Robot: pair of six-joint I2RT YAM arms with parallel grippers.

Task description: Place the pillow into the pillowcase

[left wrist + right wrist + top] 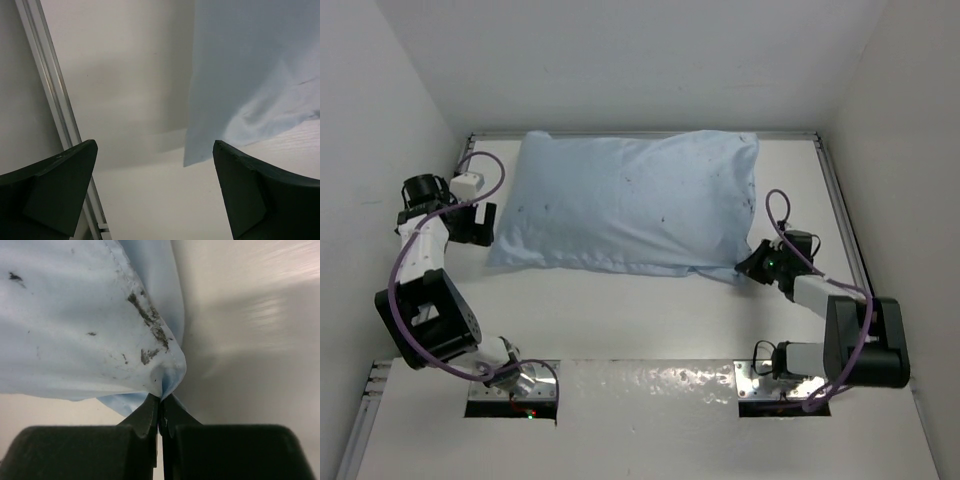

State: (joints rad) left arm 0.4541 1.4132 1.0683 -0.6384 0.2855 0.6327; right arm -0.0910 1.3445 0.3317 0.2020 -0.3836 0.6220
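The light blue pillowcase [630, 205] lies plump and filled across the back of the table. No white pillow fabric shows in any view. My right gripper [748, 268] is shut on the pillowcase's near right corner; in the right wrist view the speckled blue cloth [75, 315] is pinched between the closed fingertips of that gripper [161, 405]. My left gripper [485, 225] is open and empty beside the pillowcase's near left corner. In the left wrist view that blue corner [250, 75] hangs ahead and to the right of the gripper [155, 165], not touching it.
A metal rail [50, 90] runs along the table's left edge, close to the left gripper. A matching rail [842, 210] runs along the right edge. White walls enclose the table at the back and on both sides.
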